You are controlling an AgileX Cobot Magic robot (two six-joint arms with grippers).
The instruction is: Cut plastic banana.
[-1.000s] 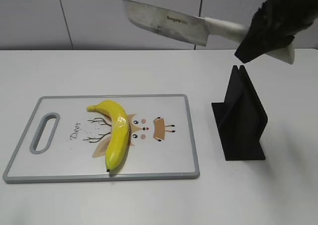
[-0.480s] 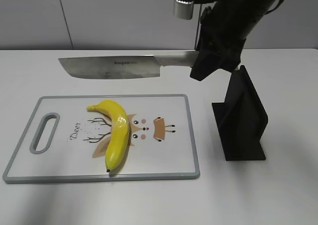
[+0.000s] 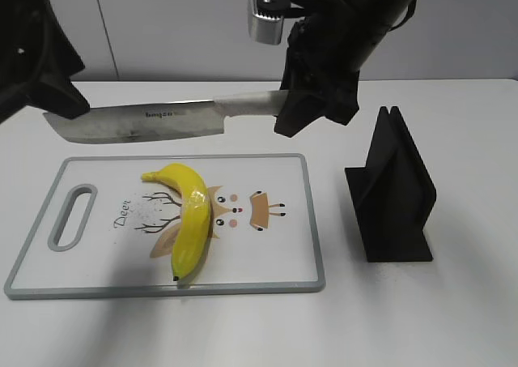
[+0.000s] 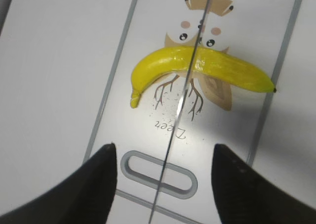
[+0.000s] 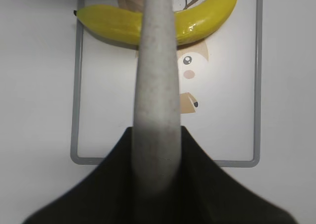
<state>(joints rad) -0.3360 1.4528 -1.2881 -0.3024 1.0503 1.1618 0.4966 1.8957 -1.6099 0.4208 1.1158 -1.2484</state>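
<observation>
The plastic banana (image 3: 190,217) lies on the white cutting board (image 3: 275,253), stem to the back, dark tip at the front edge. My right gripper (image 3: 303,112) is shut on the pale handle of a cleaver-style knife (image 3: 137,122). It holds the knife level above the board's far edge, blade pointing left. My left gripper (image 3: 40,79) hovers at the blade's tip. In the left wrist view the left gripper (image 4: 164,146) is open, and the knife's thin edge (image 4: 185,95) runs between its fingers across the banana (image 4: 202,68). The right wrist view shows the handle (image 5: 155,85) above the banana (image 5: 197,23).
A black knife stand (image 3: 392,193) sits on the white table right of the board. The board has a grey rim, a handle slot (image 3: 73,215) at its left end and a deer drawing. A grey wall stands behind.
My right arm has swung the knife leftward and down to a level pose over the board's far edge. My left gripper has come into view at the blade's tip.
</observation>
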